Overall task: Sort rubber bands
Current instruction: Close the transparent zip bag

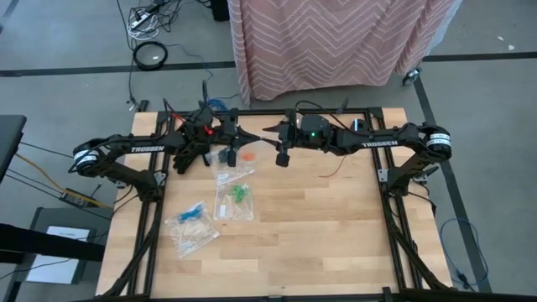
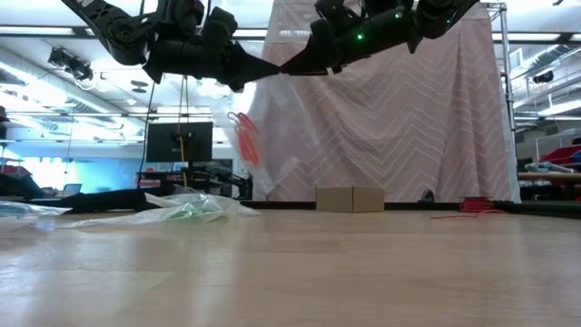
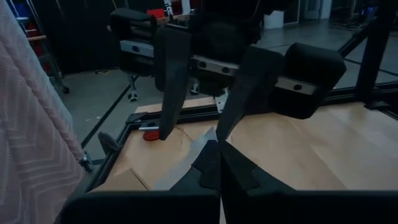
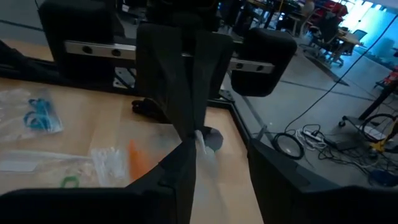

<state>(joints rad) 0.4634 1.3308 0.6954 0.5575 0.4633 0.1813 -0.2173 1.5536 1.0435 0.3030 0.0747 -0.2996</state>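
You can't see the pinch point clearly: the clear zip bag (image 2: 272, 136) between the grippers is nearly invisible in your high view. Left gripper (image 1: 252, 135) pressed together on the bag's edge, at 12 o'clock on the bench (image 1: 336, 226). Right gripper (image 1: 270, 130) meets it tip to tip, fingers spread. Orange rubber bands (image 2: 245, 136) dangle inside, just below the left gripper. Green bands (image 1: 239, 192) and blue bands (image 1: 193, 212) lie bagged toward 9 o'clock.

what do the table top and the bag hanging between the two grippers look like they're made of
Table top: looks like pale wood with a smooth matte finish, showing plank seams and grain. Bag: seems thin clear plastic film; the curtain shows through it, and orange rubber bands inside.
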